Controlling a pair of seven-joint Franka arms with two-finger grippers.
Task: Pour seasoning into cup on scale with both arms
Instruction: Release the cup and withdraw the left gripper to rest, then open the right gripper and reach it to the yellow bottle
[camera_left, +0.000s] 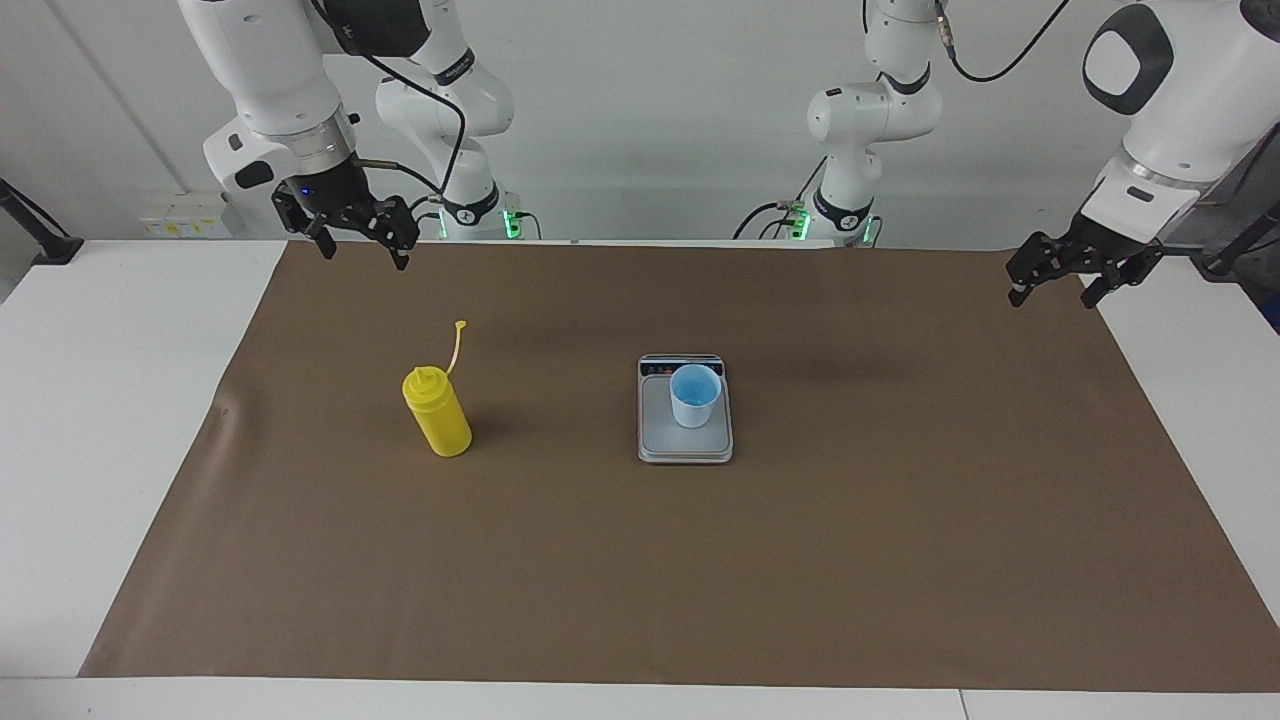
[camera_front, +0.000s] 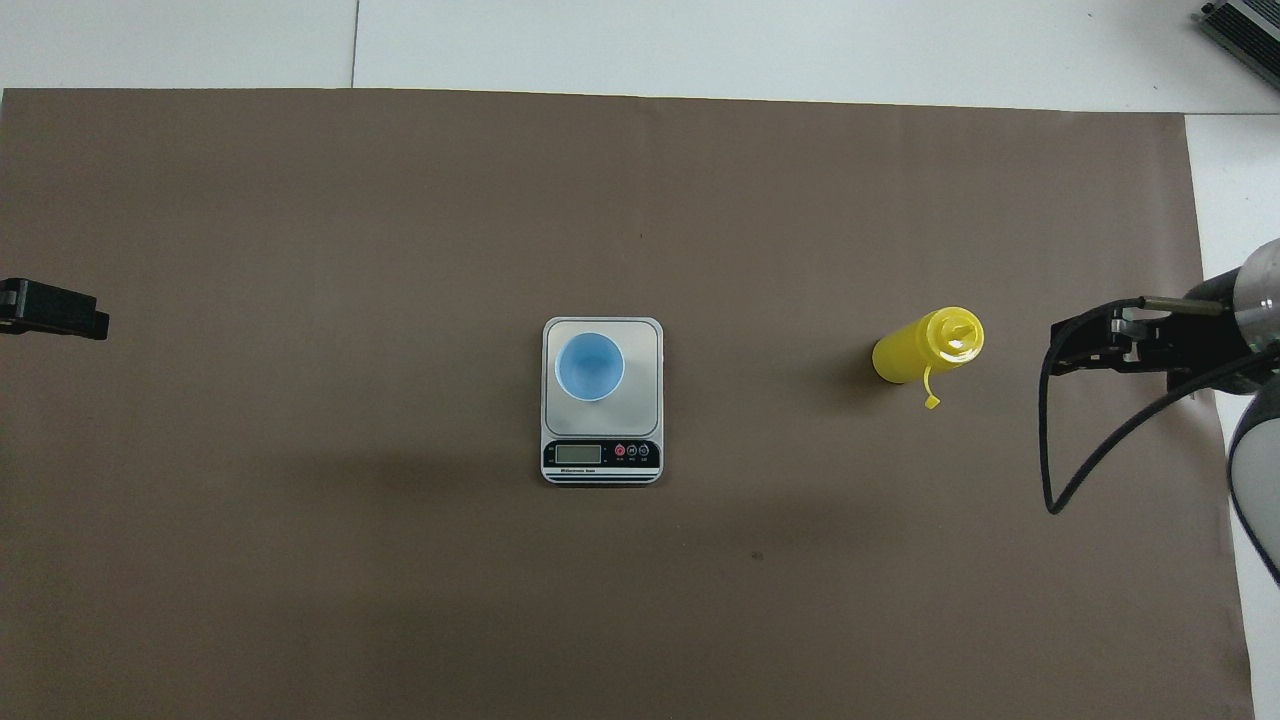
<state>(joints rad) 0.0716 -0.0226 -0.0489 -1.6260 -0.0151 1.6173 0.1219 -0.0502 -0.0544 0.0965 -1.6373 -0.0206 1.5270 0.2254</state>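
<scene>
Fingers spread and holding nothing, both grippers hang in the air well apart from the bottle, the cup and the scale. The white table carries a broad brown paper mat that covers most of its top. The right arm comes down at its own end of the table, and the right gripper hangs over the mat's side there, with the yellow seasoning bottle standing upright on the mat below it, about as far from the robots and clear of the fingertips. The left arm reaches out at the other end, the left gripper raised over the middle of the mat's side there. At mid-mat lies the silver-grey scale, its dark display strip on the edge nearest the robots. The light blue cup stands upright on the weighing plate. The bottle's nozzle is uncovered, its thin cap strap sticking up beside it.
</scene>
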